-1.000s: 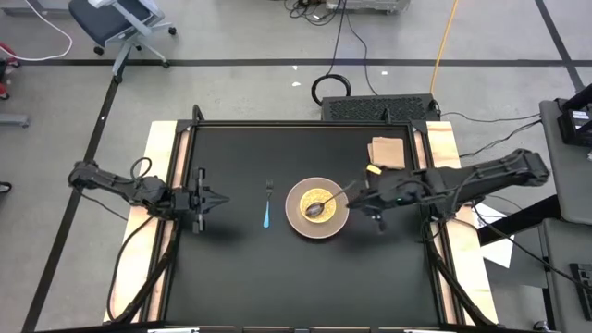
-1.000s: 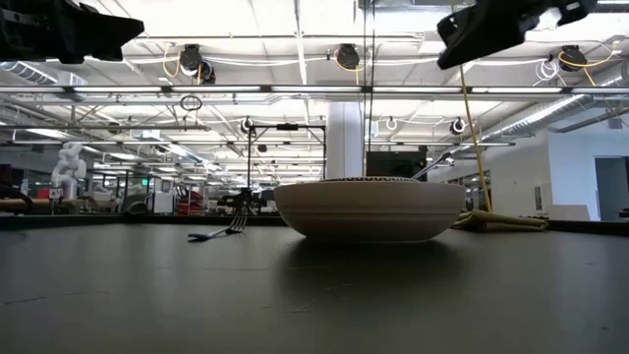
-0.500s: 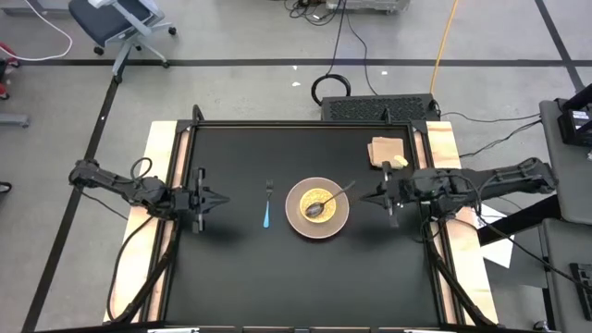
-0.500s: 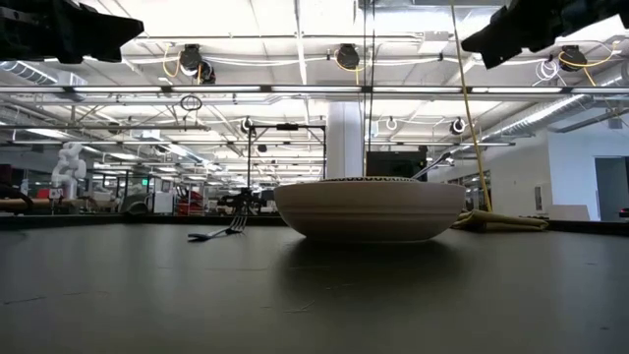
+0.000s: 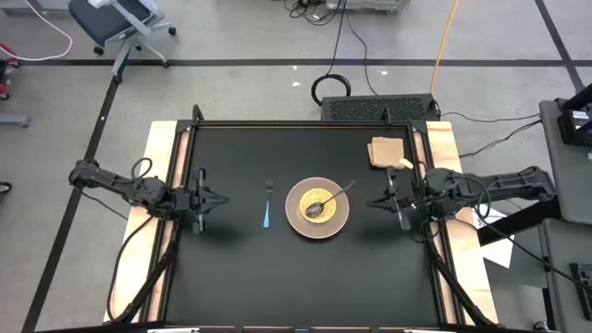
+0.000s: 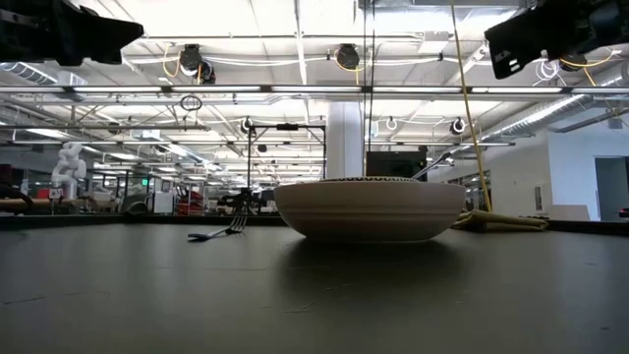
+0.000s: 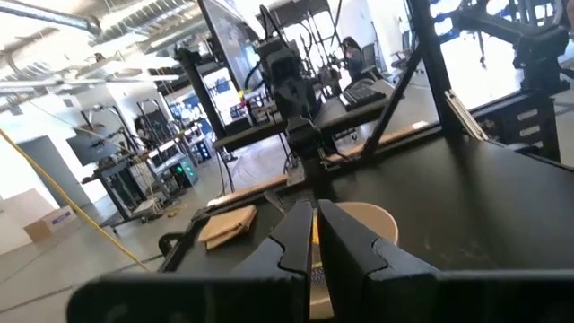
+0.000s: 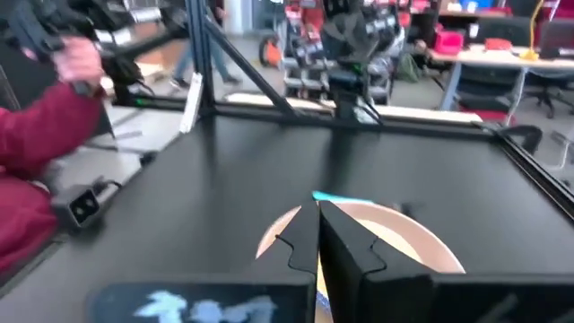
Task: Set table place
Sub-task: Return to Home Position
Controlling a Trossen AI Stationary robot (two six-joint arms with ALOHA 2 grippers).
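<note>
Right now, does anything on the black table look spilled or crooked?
Nothing stands out: yellow bowl sits in the round brown bowl, silver spoon leaning inside, light blue-handled fork flat beside it; left gripper and right gripper hover clear.

Matt black worktop (image 5: 240, 277) with a faint sheen when seen at table height, edged by a thin black metal frame (image 5: 305, 122) and pale, bare wooden boards (image 5: 162, 143). On it are a smooth, glazed-looking brown bowl (image 5: 339, 222), a shiny metal spoon (image 5: 333, 197), a metal fork with a light blue handle and a tan, folded cloth napkin.
</note>
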